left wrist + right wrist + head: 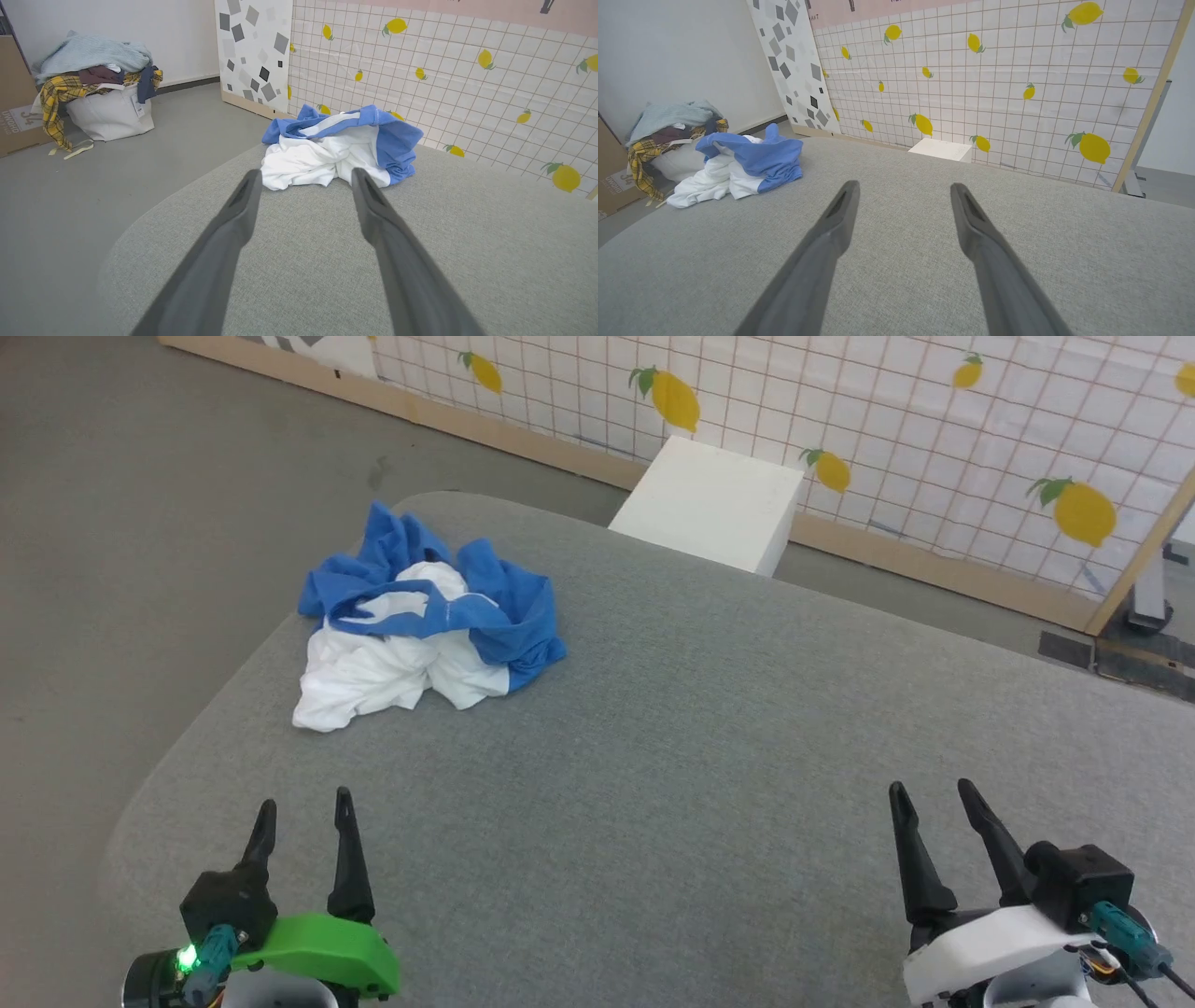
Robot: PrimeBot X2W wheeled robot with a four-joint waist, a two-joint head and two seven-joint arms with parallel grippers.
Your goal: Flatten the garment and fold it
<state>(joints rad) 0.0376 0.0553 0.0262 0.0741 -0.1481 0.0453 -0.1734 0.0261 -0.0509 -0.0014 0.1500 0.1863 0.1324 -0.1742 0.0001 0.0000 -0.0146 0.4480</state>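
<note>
Worktop [709, 728], grey and cloth-covered, spreads across our head view. Toward the upper left of the frame the garment [420, 625] lies on it crumpled, blue folds over white. Our left claw [305, 798] at lower left and right claw [932, 784] at lower right hover empty, fingers apart, well clear of it.

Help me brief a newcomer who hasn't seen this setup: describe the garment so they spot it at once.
Start at the big grey fabric-covered table in front of the lemon-patterned wall. Near its far left corner lies the garment, a crumpled heap. It is white with royal-blue parts, unlike the plaid and pale-blue clothes piled in the white basket on the floor.
</note>
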